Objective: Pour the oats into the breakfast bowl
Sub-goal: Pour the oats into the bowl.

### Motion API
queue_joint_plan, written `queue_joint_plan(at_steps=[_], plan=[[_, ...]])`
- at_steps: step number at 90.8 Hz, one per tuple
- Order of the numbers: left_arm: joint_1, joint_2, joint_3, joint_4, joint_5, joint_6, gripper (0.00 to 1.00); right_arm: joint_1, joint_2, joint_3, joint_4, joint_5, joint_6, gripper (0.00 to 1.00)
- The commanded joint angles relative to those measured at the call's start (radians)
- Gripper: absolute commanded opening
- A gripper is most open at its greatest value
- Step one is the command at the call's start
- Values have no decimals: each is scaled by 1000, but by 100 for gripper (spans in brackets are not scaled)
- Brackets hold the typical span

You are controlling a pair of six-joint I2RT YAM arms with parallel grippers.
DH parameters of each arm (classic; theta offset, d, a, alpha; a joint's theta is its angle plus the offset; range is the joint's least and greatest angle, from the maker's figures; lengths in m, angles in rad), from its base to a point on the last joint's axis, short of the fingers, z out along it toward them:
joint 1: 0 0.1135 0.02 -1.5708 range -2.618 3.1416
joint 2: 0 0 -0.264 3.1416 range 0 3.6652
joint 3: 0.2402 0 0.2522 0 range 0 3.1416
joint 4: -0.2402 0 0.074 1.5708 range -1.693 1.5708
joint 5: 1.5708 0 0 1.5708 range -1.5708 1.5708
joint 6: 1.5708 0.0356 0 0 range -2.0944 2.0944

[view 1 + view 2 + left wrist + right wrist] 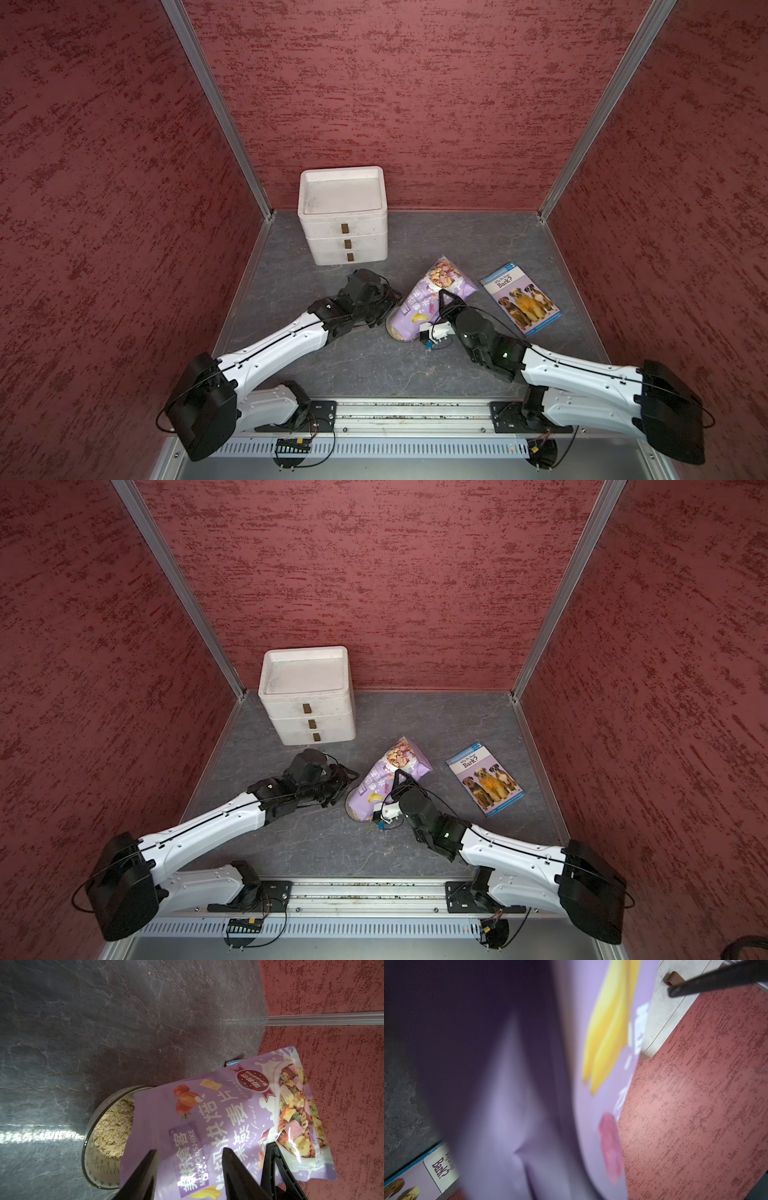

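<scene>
The lavender pouch point(432, 291) point(388, 769) hangs tilted, mouth down, over the breakfast bowl point(395, 332) point(352, 810), hiding most of it in both top views. In the left wrist view the bowl point(88, 1132), white with green marks, holds a heap of pale oats point(114, 1126) under the pouch's point(228, 1109) mouth. My left gripper point(189, 1149) point(387, 309) is part open beside the pouch near its mouth. My right gripper point(446, 297) point(399, 777) is shut on the pouch's middle from the other side. The pouch point(508, 1084) fills the right wrist view and hides that gripper's fingers.
A white three-drawer box point(343, 216) point(307, 696) stands at the back left. A blue dog-picture book point(521, 297) point(484, 777) lies flat to the right of the pouch. Red walls close in three sides. The grey table point(374, 365) lies bare between the arms.
</scene>
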Motion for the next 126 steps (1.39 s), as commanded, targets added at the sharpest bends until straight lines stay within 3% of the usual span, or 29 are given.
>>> queue_joint_plan(at_steps=[1,9,16,26,33,42,51,58,66,75,83,92,100,108,116,123,126], plan=[[3,-19,-1,4,-8,3,53,-4,-46,50,116,38,-10,0],[2,-14,9,-5,-3,9,53,-25,-43,60,266,52,-13,0],[1,-12,9,-4,-6,6,53,9,-38,62,83,30,-8,0],[1,-13,11,-11,-5,10,53,-23,-37,56,239,45,-5,0],[-2,-15,1,3,-9,1,53,-3,-43,64,83,21,-9,0],[2,-12,5,4,-2,7,53,-30,-45,55,249,51,1,0],[-2,-14,0,11,-9,2,53,-3,-48,44,89,29,-3,0],[0,-11,1,11,-3,5,53,-27,-34,47,259,51,-4,0],[-2,-11,-1,11,-5,2,53,-11,-19,49,156,42,-18,0],[0,-11,1,10,-1,4,53,-23,-19,50,297,44,-9,0],[0,-14,-1,10,-5,3,53,14,-22,50,121,28,-7,0],[7,-14,0,12,1,4,53,-7,-27,42,282,44,-10,0],[9,-17,-3,18,-1,0,53,17,-55,46,71,24,-4,0],[14,-16,7,5,1,8,53,-5,-79,32,194,43,4,0],[14,-18,3,12,-4,5,53,8,-98,33,15,24,14,0],[16,-11,11,11,7,9,53,-12,-99,28,158,37,20,0],[15,-9,16,3,6,10,53,-2,-91,34,138,37,22,0]])
